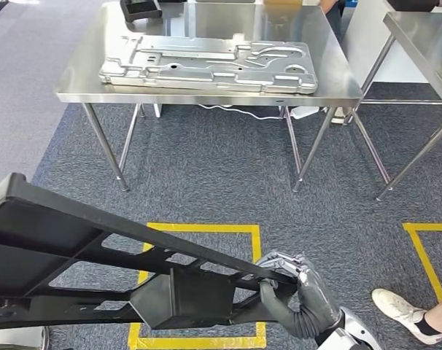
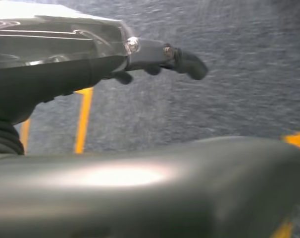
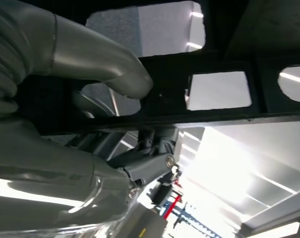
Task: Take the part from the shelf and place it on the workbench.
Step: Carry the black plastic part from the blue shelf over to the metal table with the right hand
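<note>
Head view, looking forward and down: the right hand (image 1: 298, 299) grips the near end of a long black part (image 1: 70, 255), an open frame with cut-outs, which runs from the hand across the lower left of the view, above the carpet (image 1: 219, 175). Fingers (image 1: 312, 281) curl over the upper rail of the part; the thumb wraps its underside. Beneath the part a yellow square (image 1: 255, 251) is taped on the carpet, with a second one (image 1: 422, 251) further right, near a person's shoe (image 1: 397, 306).

Ahead stands the steel workbench (image 1: 340, 80), well apart from the part. On it lies a large silver panel (image 1: 208, 65), with a black tray (image 1: 141, 9) at its far edge. A second table (image 1: 422, 36) stands to the right.

Right wrist view: the thumb (image 3: 103, 59) presses against the black part (image 3: 223, 54) from below; ceiling lights show through its cut-outs.

Left wrist view: the left hand (image 2: 103, 64) hangs over the carpet with fingers (image 2: 189, 63) extended and nothing between them; the picture is blurred, and a grey rounded surface fills its lower half.
</note>
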